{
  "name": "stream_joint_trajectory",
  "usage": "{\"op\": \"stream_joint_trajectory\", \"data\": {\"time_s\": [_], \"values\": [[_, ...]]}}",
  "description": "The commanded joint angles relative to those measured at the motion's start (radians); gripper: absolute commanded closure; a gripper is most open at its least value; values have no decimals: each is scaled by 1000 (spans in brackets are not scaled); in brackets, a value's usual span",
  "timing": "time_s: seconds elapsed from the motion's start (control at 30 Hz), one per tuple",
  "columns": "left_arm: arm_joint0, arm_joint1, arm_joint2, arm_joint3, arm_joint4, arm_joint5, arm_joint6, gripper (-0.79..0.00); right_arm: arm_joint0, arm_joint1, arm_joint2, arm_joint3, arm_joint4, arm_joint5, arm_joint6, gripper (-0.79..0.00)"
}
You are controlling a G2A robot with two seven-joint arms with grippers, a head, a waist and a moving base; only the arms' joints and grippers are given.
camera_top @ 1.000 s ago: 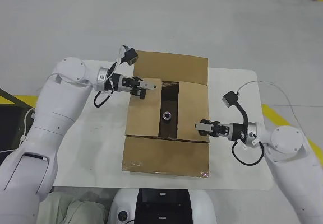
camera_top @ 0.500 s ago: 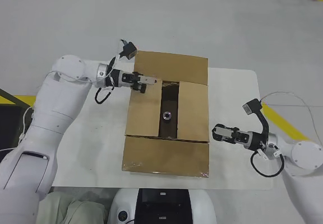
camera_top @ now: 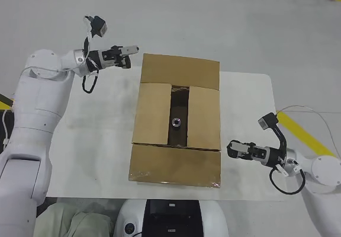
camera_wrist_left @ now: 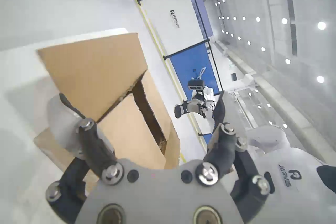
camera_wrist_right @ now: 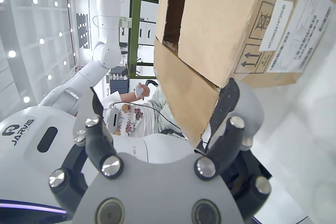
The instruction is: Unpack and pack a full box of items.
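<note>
Sitting with two flaps nearly flat, the box (camera_top: 153, 115) shows a small round item (camera_top: 176, 122) through the slot between them, central on the table (camera_top: 99, 142). Left tool (camera_top: 132, 50) hangs off its far left corner, right tool (camera_top: 231, 148) beside its near right corner, both spread and empty (neither touches cardboard). Best hook each flap's slot edge and fold outward

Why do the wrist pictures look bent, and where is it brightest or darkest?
Left wrist view: likely a wide lens bends the room; ceiling lamps glare. Right wrist view: same bend and glare. Top view: even light, the gap in the box dark.
</note>
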Motion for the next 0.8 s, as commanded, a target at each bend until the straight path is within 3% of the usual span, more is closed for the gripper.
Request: {"op": "stream_joint_trajectory", "data": {"time_s": [0.0,0.4,0.67,0.77], "values": [[-18,-3,7,40,25,-18,34,-785,-3,1,3,-6,-2,1,-2,-785],[-115,-63,141,254,164,-92,202,-785,-40,8,26,-32,-1,-9,-32,-785],[-157,-119,223,339,177,-107,251,-785,-68,11,32,-33,5,-25,-49,-785],[-161,-124,229,345,176,-106,244,-785,-70,11,31,-33,6,-27,-49,-785]]}}
